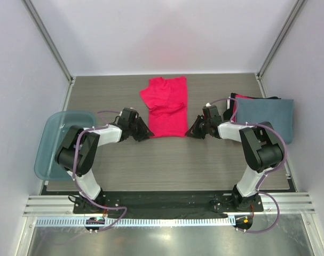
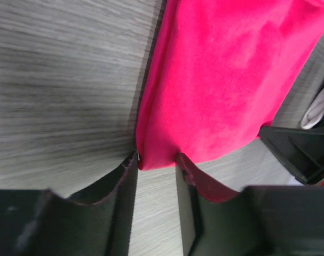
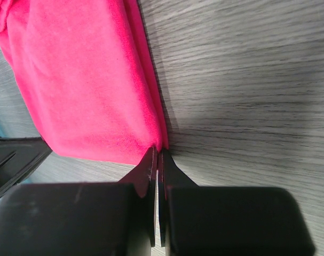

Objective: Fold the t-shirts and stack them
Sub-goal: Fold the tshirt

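Note:
The pink-red t-shirt lies folded lengthwise in the middle of the table, its hem toward me. My left gripper is at the hem's left corner. In the left wrist view its jaws stand open with the shirt's corner between the fingertips. My right gripper is at the hem's right corner. In the right wrist view it is shut on the very corner of the pink-red shirt. A folded slate blue-grey t-shirt lies at the right on top of red and black folded edges.
A translucent blue plastic bin stands at the table's left edge beside the left arm. The folded stack takes up the back right of the table. Frame posts rise at both back corners.

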Tool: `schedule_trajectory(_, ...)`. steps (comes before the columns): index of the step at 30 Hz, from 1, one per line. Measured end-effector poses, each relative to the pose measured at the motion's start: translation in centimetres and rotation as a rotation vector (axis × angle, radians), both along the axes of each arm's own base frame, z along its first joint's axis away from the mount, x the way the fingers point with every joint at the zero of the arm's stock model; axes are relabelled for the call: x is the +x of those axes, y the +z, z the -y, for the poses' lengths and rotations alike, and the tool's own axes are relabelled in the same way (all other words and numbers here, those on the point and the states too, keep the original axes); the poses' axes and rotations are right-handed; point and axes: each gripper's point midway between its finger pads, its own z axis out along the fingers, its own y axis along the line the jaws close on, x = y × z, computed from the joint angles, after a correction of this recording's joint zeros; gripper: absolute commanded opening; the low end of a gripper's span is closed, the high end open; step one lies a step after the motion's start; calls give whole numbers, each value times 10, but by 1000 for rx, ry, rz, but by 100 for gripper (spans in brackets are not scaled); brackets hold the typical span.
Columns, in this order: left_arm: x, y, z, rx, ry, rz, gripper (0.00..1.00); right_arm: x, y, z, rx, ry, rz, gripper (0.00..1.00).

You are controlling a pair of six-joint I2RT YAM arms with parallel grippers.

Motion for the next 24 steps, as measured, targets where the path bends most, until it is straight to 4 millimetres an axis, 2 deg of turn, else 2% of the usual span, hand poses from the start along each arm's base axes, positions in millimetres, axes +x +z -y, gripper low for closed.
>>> schedule_trajectory(2,2,-2,1,-8,7,1,25,0,0,0,0,1,1,1)
schedule_trajectory(6,0,-6,0,-22,28,2,7,0,0,0,-2,3,2,1)
schedule_trajectory(9,0,-7,0,-28,36,7,0,0,0,0,-3,5,4,1)
schedule_trajectory(17,1,1,-8,28,41,5,0,2,6,3,-37,13,0,1)
schedule_trajectory(20,20,31,-1,30,28,39,0,16,30,0,-47,19,18,1)
schedule_trajectory(22,34,62,4,16,26,96,0,30,57,-2,-45,17,69,1)
schedule_trajectory(24,45,104,8,-7,23,178,0,41,94,-3,-37,12,150,1)
